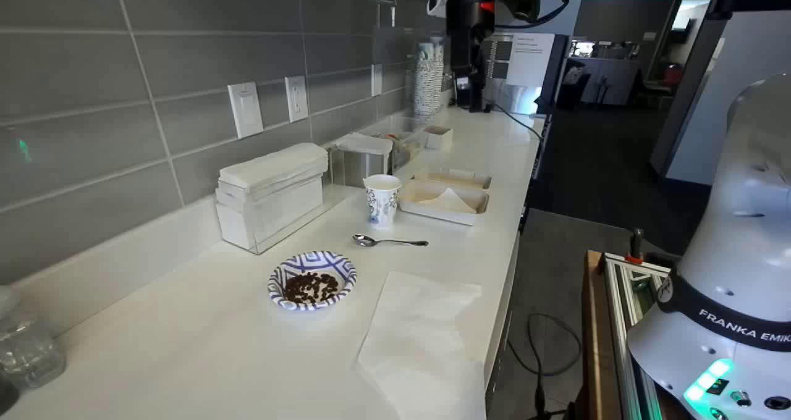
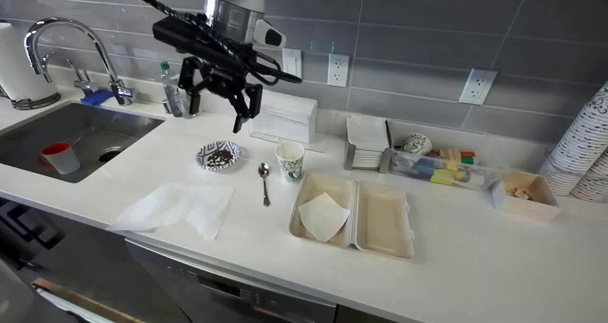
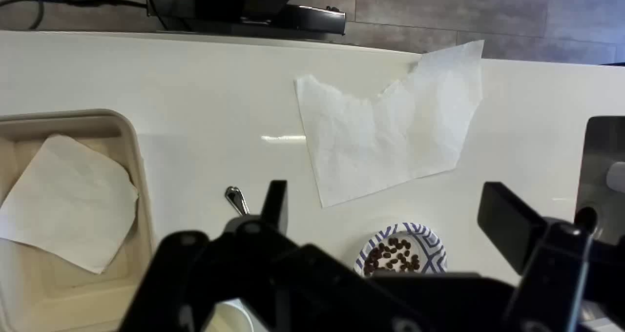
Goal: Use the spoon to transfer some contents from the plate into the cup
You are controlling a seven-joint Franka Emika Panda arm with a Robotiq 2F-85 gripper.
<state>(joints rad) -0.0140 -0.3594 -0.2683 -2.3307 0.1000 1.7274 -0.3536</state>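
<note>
The shiny metal spoon lies flat on the counter between plate and cup [image 2: 265, 185]; in the wrist view only its handle end shows [image 3: 237, 200], beside the left finger. The white plate with the blue patterned rim [image 1: 276, 279] [image 2: 201, 153] [image 3: 432, 248] holds small dark brown bits [image 1: 309, 288] [image 2: 220, 158] [image 3: 390, 255]. The white paper cup [image 1: 382, 204] [image 2: 290, 164] stands upright near the spoon's bowl; in the wrist view the gripper mostly hides it [image 3: 232, 320]. My gripper [image 2: 216, 117] [image 3: 390, 207] is open and empty, above the counter near the plate, touching nothing; in an exterior view its fingers overlap [image 1: 474, 96].
A white napkin sheet [image 1: 426, 340] [image 2: 180, 209] lies by the front edge. An open takeout box [image 2: 380, 223] with a paper in it is beside the cup. A napkin holder [image 1: 272, 197], a clear jar [image 1: 28, 346], a cup stack [image 2: 577, 142] and a sink [image 2: 114, 123] are around.
</note>
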